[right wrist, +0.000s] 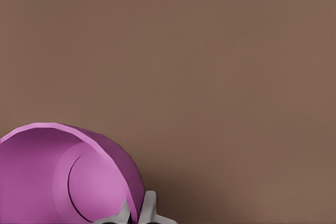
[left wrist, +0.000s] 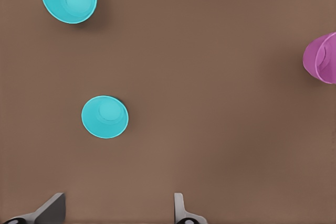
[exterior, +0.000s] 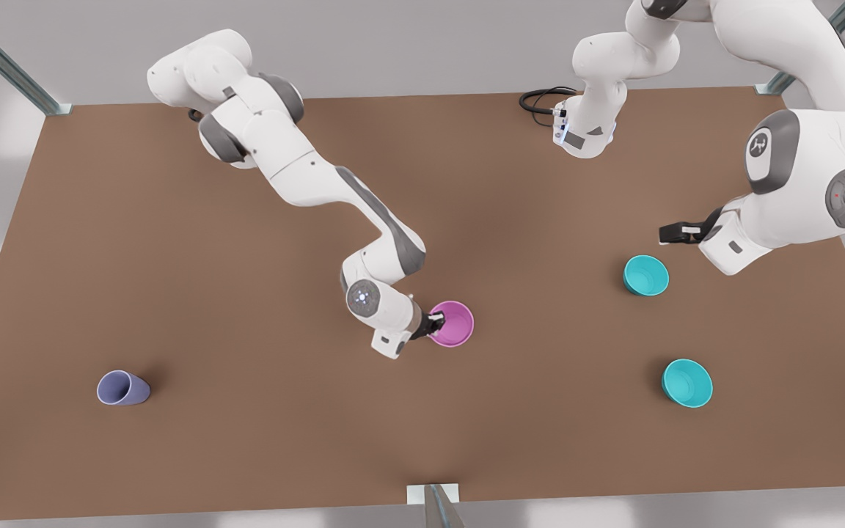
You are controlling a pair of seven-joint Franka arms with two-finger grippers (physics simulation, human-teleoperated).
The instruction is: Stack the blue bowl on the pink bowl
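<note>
Pincer status: right pincer (exterior: 436, 320) pinching the pink bowl (exterior: 452, 323) by its rim, left pincer (exterior: 673, 233) spread and holding nothing.

Right pincer's fingers (right wrist: 148, 209) clamp the pink wall, one inside and one outside, near desk (exterior: 246, 293) centre. Left pincer hangs above the desk toward the front view's right, near one teal bowl (exterior: 646, 275); which teal one is the blue bowl, cannot tell. Count: 1 pink bowl, 2 teal bowls, second (exterior: 687, 382) nearer the front edge, 1 lavender cup (exterior: 123, 388) standing upright at the front view's left. No readable writing on bowls or cup. Teal bowls well apart from each other and from the pink one; wide bare brown surface between all items.
</note>
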